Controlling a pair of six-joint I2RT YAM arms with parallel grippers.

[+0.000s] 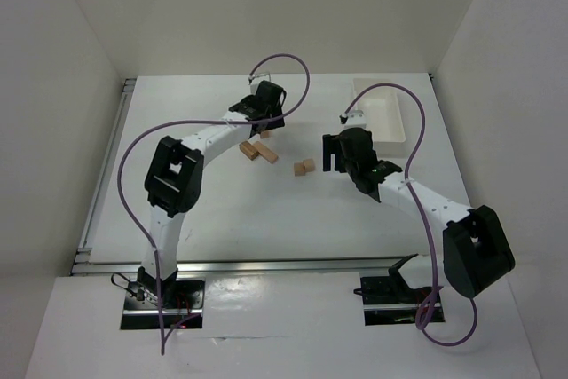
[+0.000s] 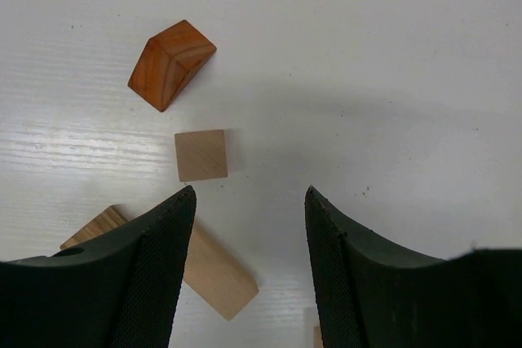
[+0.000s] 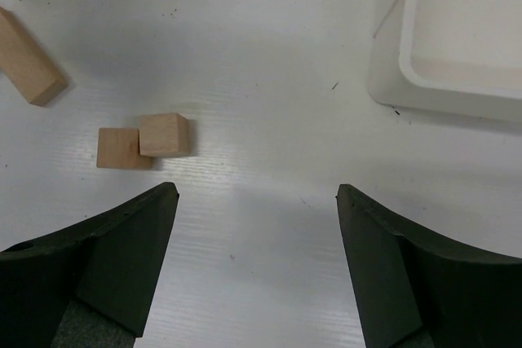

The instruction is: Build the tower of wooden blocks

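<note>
No wood block tower is in view; the blocks lie loose on the white table. In the left wrist view a reddish-brown wedge block (image 2: 171, 64) and a tan cube (image 2: 201, 155) lie ahead of my left gripper (image 2: 249, 193). It is open and empty, and a long tan block (image 2: 214, 275) lies partly under its left finger. My right gripper (image 3: 257, 189) is open and empty over bare table. Two tan cubes (image 3: 164, 134) touch each other just ahead of its left finger. From above, the left gripper (image 1: 265, 124) hangs over its block cluster, and the right gripper (image 1: 327, 159) sits right of the cube pair (image 1: 304, 168).
A white plastic tray (image 1: 383, 122) stands at the back right, and its rim (image 3: 408, 79) shows at the upper right of the right wrist view. The same long tan block (image 3: 28, 59) lies at the left of that view. White walls close in the table on three sides.
</note>
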